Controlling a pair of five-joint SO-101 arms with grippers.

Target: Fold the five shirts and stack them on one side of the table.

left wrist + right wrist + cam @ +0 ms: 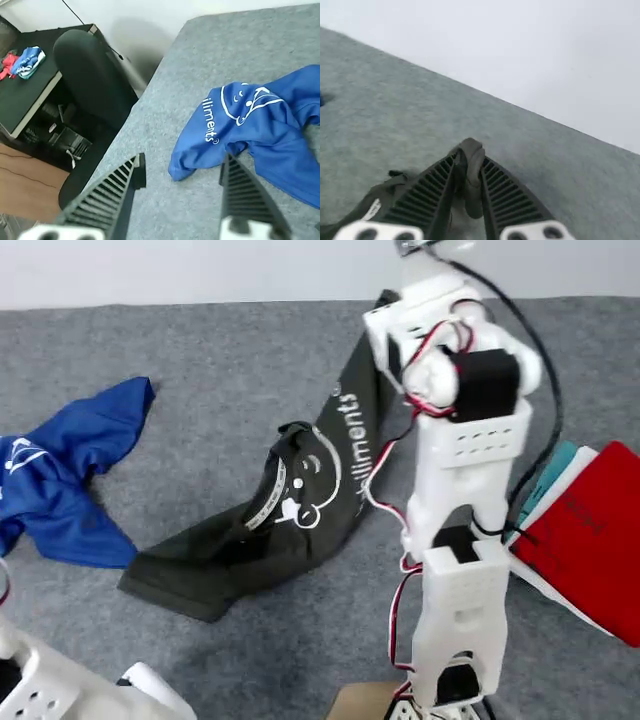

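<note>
Dark white-lettered shirt [300, 510] sits clenched in right jaws, left jaws gaping near blue shirt [260, 130].

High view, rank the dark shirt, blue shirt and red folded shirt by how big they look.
1. dark shirt
2. blue shirt and red folded shirt: about alike, both cut off by the picture's edge, so unranked.

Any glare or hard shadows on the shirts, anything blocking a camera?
High view: even light, no glare, soft shadow under the dark olive printed shirt; the right arm overlaps the red-topped folded stack. Left wrist view: crumpled blue shirt evenly lit. Right wrist view: right hand, shut on that shirt, hides some grey table.
</note>
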